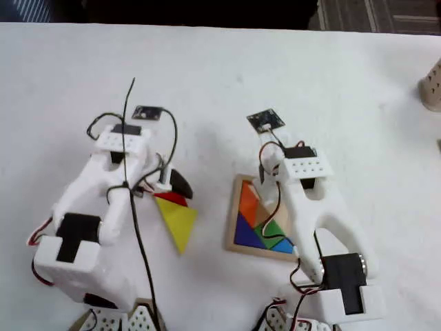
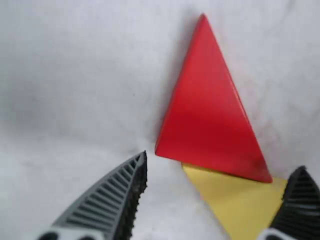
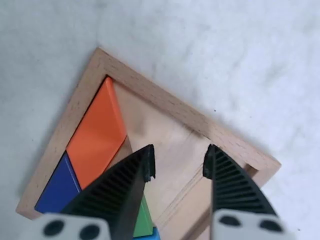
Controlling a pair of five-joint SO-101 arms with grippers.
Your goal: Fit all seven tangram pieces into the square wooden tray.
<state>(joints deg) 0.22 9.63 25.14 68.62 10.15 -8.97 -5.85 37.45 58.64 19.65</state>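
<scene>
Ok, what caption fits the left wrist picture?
Open pincer over a red triangle tangram piece touching a yellow triangle piece.

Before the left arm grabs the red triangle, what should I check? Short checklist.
1. Left end effector open: ok.
2. Red triangle apart from yellow triangle: not ok, edges meet.
3. Tray has bare wood left: ok.
4. Right end effector clear of tray: not ok, hangs open over its bare part.
5. Red triangle lying flat: cannot tell.

On the table (image 1: 220, 83), 2 touching triangles (image 1: 178, 221) lie left of the tray (image 1: 230, 224) holding pieces (image 1: 248, 203).
</scene>
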